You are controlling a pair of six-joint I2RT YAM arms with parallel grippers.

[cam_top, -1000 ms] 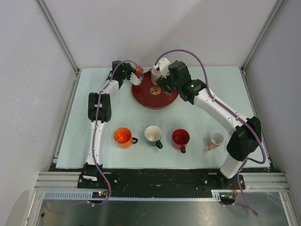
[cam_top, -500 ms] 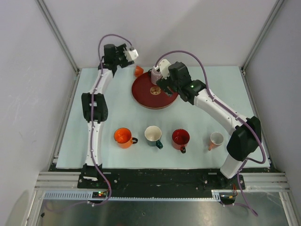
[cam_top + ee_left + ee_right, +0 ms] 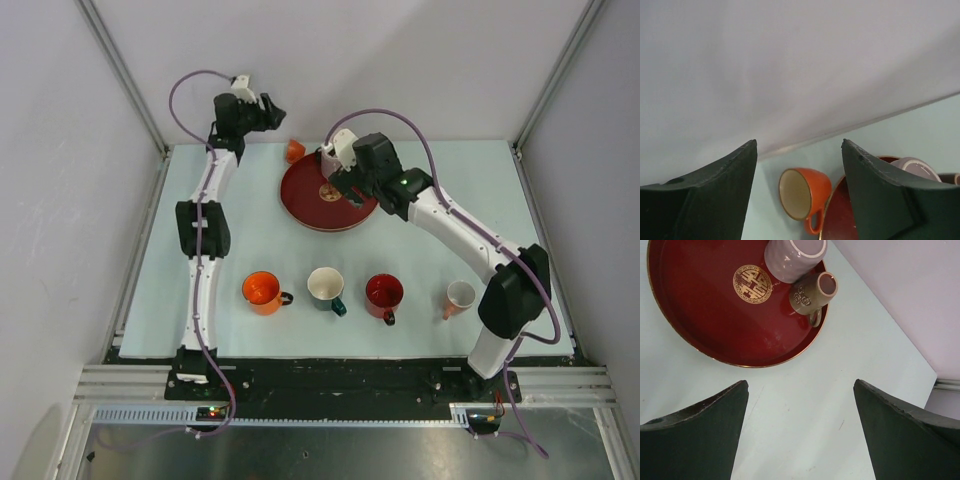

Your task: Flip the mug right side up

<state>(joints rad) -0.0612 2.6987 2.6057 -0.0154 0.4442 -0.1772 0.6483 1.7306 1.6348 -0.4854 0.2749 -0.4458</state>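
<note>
Small orange mug (image 3: 807, 197) lies on its side on the pale table (image 3: 480, 180) at the far edge, close to the back wall. Its cream-lined mouth faces sideways and its handle is toward the red tray (image 3: 700, 315). In the overhead view this mug (image 3: 293, 151) sits just beside the tray's far-left rim (image 3: 310, 205); whether they touch, cannot tell. Left gripper (image 3: 799, 145) is raised near the back wall, up and left of the mug (image 3: 270, 108), fingers spread wide, nothing between them, clear of the mug. Right gripper (image 3: 800, 385) hangs over the right side of the tray (image 3: 338, 178), also spread wide and empty. On the tray, at its far side, a lavender mug (image 3: 792, 257) stands with what looks like its base ring upward. An olive-brown mug (image 3: 810, 295) stands right against it, handle out toward the tray rim; cannot tell if its mouth or base is up. The lavender mug also shows at the right edge of the left wrist view (image 3: 912, 167). Gold emblem (image 3: 751, 284) marks the tray centre, uncovered. Near row on the table, well apart from the tray, mouths visible: larger orange mug (image 3: 262, 291), white mug with teal handle (image 3: 326, 286), red mug (image 3: 384, 293), pale pink mug (image 3: 460, 296).
</note>
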